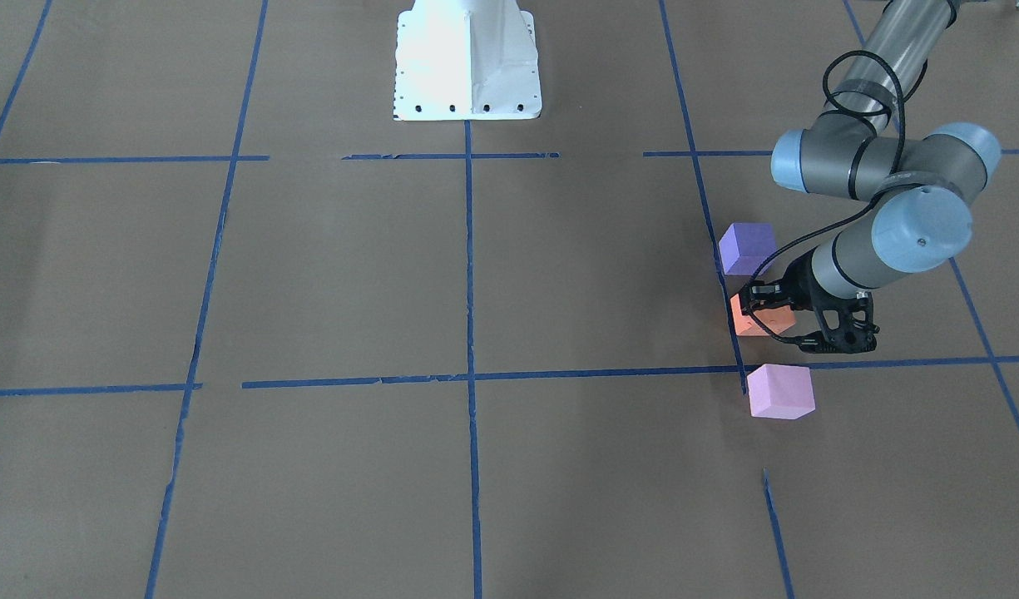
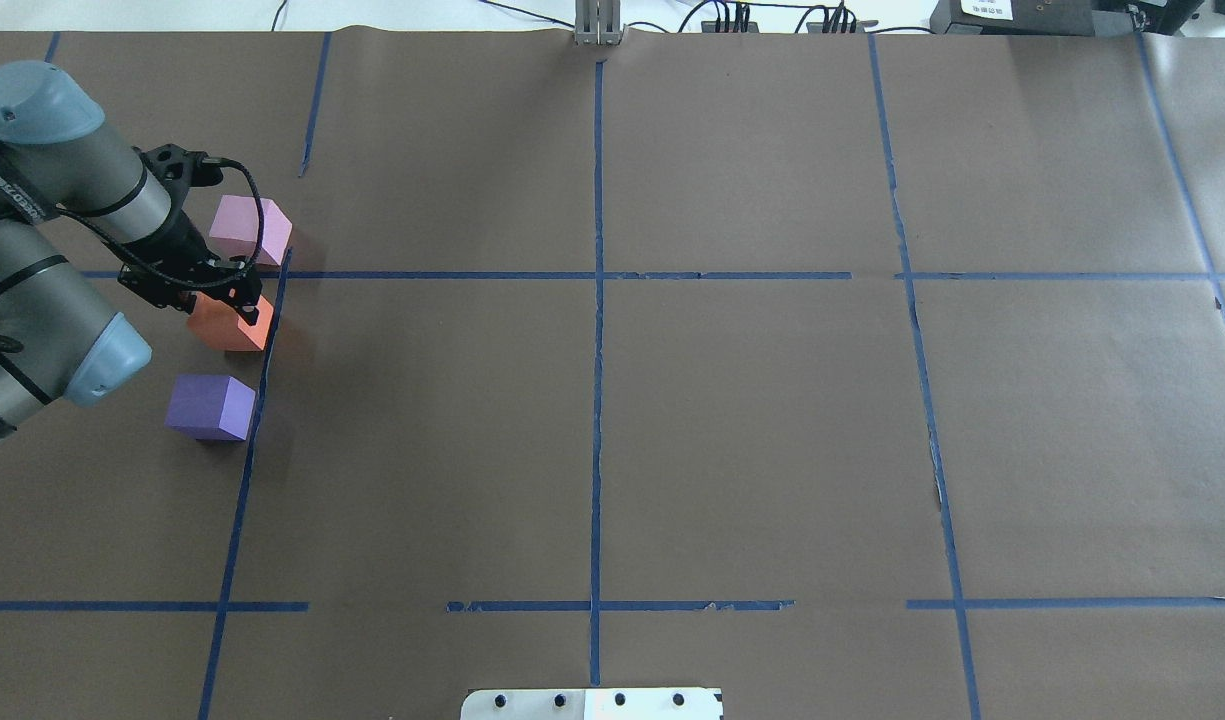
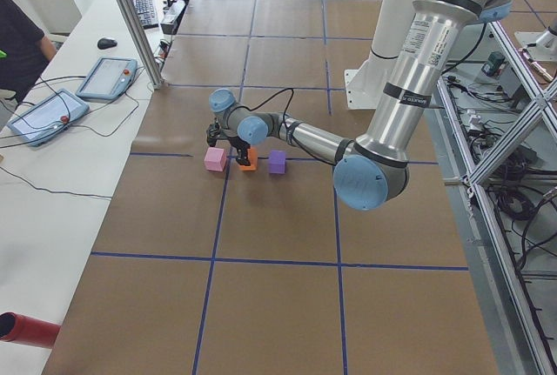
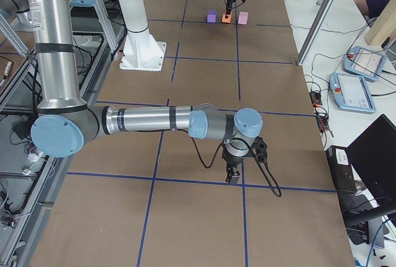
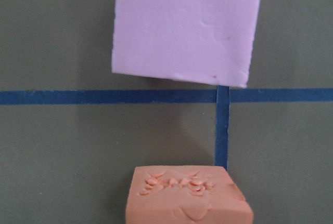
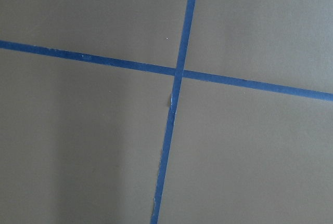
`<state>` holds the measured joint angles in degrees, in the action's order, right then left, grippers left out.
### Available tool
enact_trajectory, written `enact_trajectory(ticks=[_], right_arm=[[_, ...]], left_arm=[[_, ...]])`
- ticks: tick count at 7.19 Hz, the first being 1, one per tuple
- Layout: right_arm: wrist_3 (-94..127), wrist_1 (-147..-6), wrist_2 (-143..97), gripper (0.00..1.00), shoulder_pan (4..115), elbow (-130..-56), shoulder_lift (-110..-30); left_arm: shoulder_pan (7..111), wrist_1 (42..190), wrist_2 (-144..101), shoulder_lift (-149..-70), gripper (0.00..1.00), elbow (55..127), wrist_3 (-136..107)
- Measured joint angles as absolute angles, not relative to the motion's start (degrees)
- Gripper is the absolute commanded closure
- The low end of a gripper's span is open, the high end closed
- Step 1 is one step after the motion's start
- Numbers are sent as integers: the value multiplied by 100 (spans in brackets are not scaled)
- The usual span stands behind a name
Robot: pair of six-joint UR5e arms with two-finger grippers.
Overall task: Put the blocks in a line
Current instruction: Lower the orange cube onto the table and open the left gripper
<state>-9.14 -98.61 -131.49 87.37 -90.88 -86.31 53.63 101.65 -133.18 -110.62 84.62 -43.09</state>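
Observation:
The orange block (image 1: 763, 322) is held just above the brown paper between the dark purple block (image 1: 746, 247) and the pale pink block (image 1: 779, 391); the three form a short row beside a blue tape line. My left gripper (image 1: 763, 304) is down over the orange block (image 2: 222, 325) and shut on it. The left wrist view shows the orange block (image 5: 187, 198) close below and the pink block (image 5: 187, 26) beyond a tape cross. My right gripper (image 4: 234, 177) hangs low over bare paper far from the blocks; I cannot tell whether it is open.
Blue tape lines (image 2: 597, 400) divide the brown table cover into squares. The white robot base plate (image 1: 467, 62) stands at the robot's side. Control tablets (image 3: 52, 114) and cables lie on the white bench past the table's far edge.

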Motion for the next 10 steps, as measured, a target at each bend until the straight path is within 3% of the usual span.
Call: enact_trajectory(ticks=[2,3,4,6,10], right_arm=[[-914,-9861,-13148,0,8736,-9088,-8631],[-914,-9861,-13148,0,8736,-9088,-8631],[-914,-9861,-13148,0,8736,-9088,-8631],[-914,-9861,-13148,0,8736,-9088,-8631],[-914,-9861,-13148,0,8736,-9088,-8629]], left_arm=[[5403,10204,-13323,-11065,77,8408,-4317],[5413,10243,-13324,-11068,64,8380,-4321],[5413,10294,-13324,-11071,46,8348,-4323],[5414,10346,-13324,-11076,0,8298,-4326],[5409,10363,-13323,-11071,0,8314,-4337]])
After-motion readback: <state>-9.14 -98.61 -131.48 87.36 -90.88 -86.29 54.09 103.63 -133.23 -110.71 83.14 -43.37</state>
